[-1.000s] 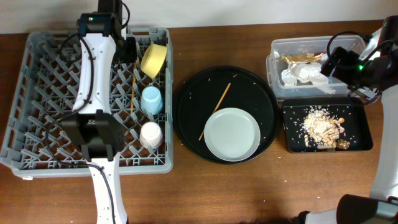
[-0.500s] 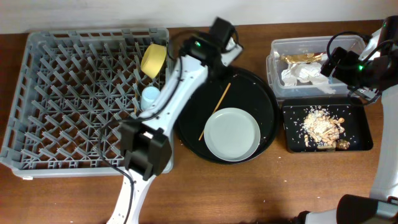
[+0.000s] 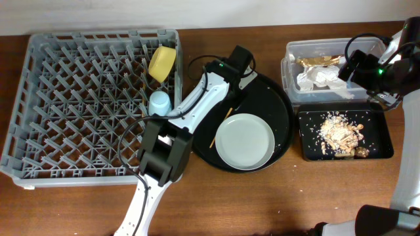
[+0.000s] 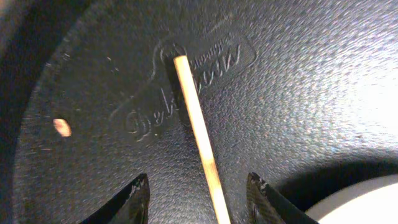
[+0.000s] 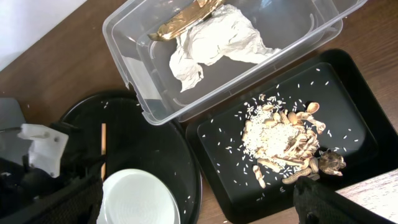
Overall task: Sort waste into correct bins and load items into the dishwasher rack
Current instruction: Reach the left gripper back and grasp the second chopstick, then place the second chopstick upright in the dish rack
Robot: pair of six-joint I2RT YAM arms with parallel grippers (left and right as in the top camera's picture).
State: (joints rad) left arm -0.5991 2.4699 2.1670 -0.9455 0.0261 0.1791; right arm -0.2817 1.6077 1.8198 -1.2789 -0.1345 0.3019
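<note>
My left gripper (image 3: 234,92) is open over the round black tray, its fingers on either side of a wooden chopstick (image 4: 193,118) lying on the tray, not gripping it. The chopstick's lower part shows overhead (image 3: 220,128). The pale grey-green plate (image 3: 245,141) lies beside it. The grey dishwasher rack (image 3: 65,98) holds the yellow bowl (image 3: 162,63) and the light-blue cup (image 3: 159,103); the pink cup is hidden by my left arm. My right gripper (image 5: 199,208) is open and empty above the clear tub (image 3: 292,78), which holds the white napkin (image 5: 217,37) and the gold wrapper (image 5: 183,18). Food scraps (image 5: 280,140) lie in the black rectangular tray (image 3: 380,134).
The large round black tray (image 3: 269,98) sits between the rack and the two bins, with a few crumbs on it. My left arm reaches in over the rack's front right corner. Bare wooden table (image 3: 275,203) runs along the front.
My left arm has swung from the rack's back right over to the round tray and come down around the chopstick's upper end. The right arm has not moved.
</note>
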